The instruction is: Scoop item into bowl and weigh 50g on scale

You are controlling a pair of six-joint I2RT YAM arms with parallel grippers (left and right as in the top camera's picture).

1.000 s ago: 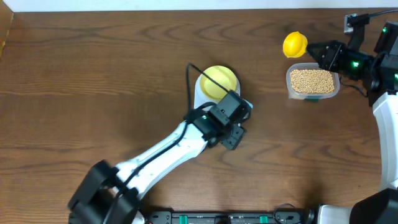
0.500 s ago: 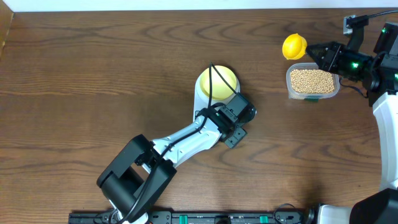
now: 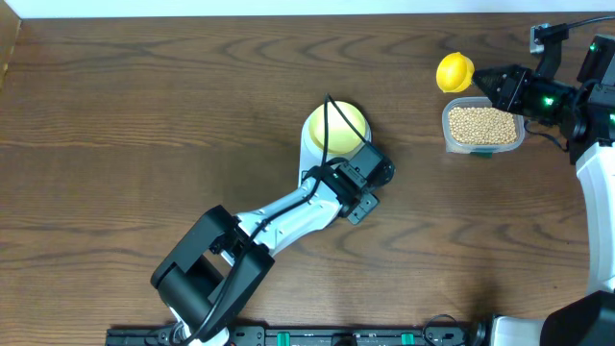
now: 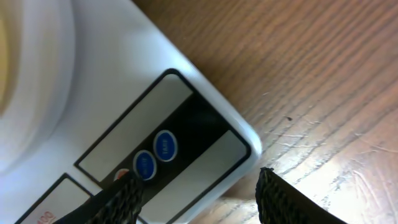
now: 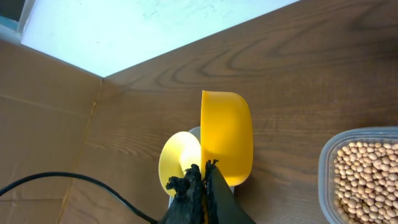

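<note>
Weighing setup: bowl on scale

Soybeans (image 3: 482,123) lie in the clear tub (image 3: 520,137), far right. Cream bowl (image 3: 336,126) sits on white scale (image 3: 309,151), mid-table. Left gripper (image 4: 199,199): fingers apart over scale buttons (image 4: 155,155). Right gripper (image 5: 200,179): clamped on yellow scoop (image 5: 227,137) beside tub.

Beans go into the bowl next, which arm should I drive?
Right. The right gripper is shut on the yellow scoop beside the tub of beans; the left gripper hangs open over the scale, at its buttons.

The brown wooden table (image 3: 144,115) looked grained, matt; the white plastic scale (image 4: 93,81) looked smooth. The yellow plastic scoop (image 5: 227,134) shone softly.
</note>
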